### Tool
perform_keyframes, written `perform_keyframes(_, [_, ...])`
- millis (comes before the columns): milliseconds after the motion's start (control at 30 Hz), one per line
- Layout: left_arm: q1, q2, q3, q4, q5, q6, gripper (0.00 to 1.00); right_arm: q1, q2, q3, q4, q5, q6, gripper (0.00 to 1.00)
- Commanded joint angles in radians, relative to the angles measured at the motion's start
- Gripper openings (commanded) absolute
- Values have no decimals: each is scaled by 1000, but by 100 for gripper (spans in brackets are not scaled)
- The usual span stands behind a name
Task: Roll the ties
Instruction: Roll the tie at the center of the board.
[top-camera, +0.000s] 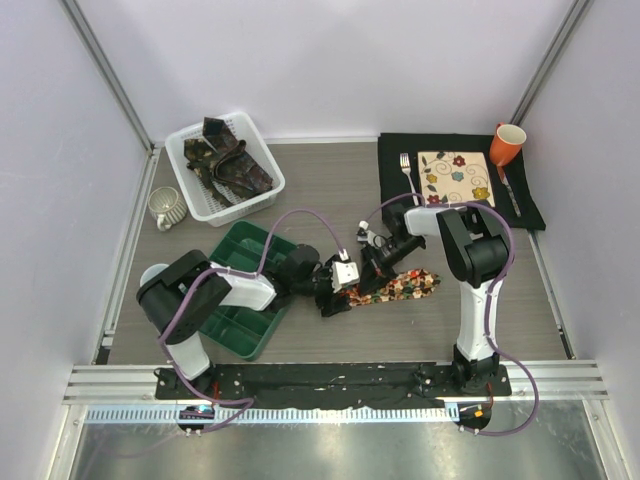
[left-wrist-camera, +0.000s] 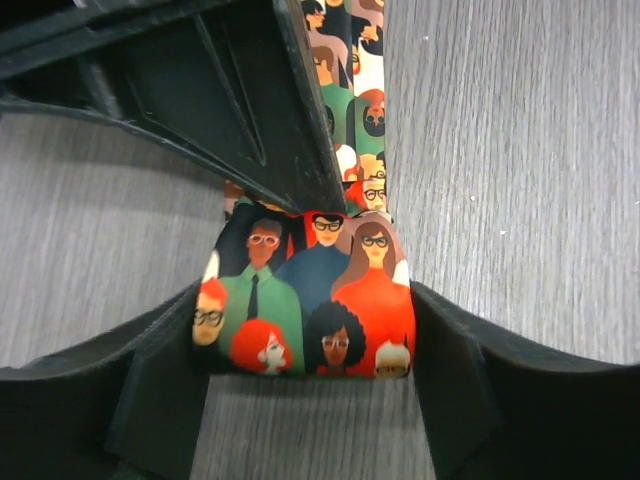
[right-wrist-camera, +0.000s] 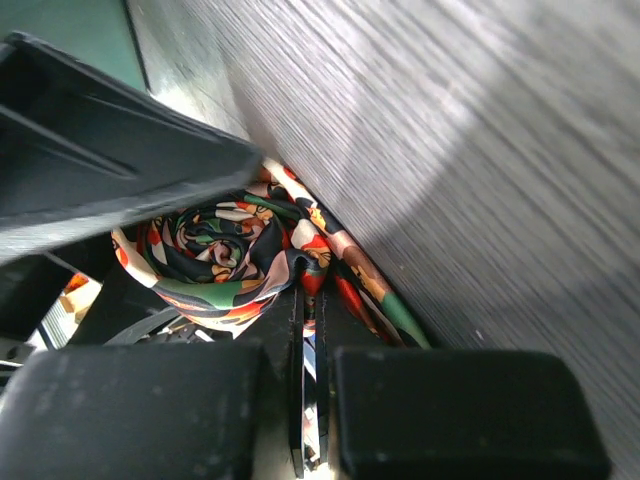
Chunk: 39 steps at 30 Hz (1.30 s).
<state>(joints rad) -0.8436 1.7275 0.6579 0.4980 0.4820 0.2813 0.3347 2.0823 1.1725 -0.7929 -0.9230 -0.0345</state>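
snugly, right end effector (right-wrist-camera: 308, 400) clamps the printed fabric tie (top-camera: 412, 285), partly coiled.

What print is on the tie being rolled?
The tie: cartoon people, red, green, navy; best in left wrist view.

The left hand (top-camera: 336, 298) and right hand (top-camera: 377, 273) are covering the rolled end of the printed tie (top-camera: 412, 285) in the top view. The left wrist view's top edge is cutting off its tail. A black finger (right-wrist-camera: 100, 150) is hiding part of the roll. The dark ties (top-camera: 228, 155) are lying in the white basket (top-camera: 262, 190), too tangled to count.
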Motion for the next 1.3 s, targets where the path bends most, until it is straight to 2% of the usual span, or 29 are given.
perform_keyframes(0, [3,14,31,96,47,-24,65,12,1,-34,121,122,-7,1])
perform_keyframes(133, [3,-8,10,68,63,-30,63,12,-34,-59,173,122,18,1])
perform_keyframes(267, [1,-23,-10,91,67,-53,81,13,-39,-82,195,113,33,1])
perform_keyframes(433, [-2,10,0,123,56,-38,81,20,-47,-105,201,99,19,1])
perform_keyframes(533, [-3,27,2,135,66,-8,75,21,-47,-108,201,98,19,1])
perform_keyframes(700, [-15,29,-10,125,70,36,52,23,-48,-99,196,96,22,6])
perform_keyframes(833, [-17,-6,-9,-17,46,59,32,18,-85,-68,131,92,7,25])
perform_keyframes(867, [-18,-14,-9,-48,34,71,27,14,-99,-53,110,82,-7,34])
perform_keyframes(967, [-20,-23,-7,-148,-13,108,24,0,-169,-43,41,47,-42,48])
perform_keyframes(1100, [-20,-26,-1,-226,-42,125,27,0,-229,-57,11,-25,-36,58])
perform_keyframes(1267, [-26,-19,14,-257,-46,130,31,36,-242,-91,121,-74,97,58])
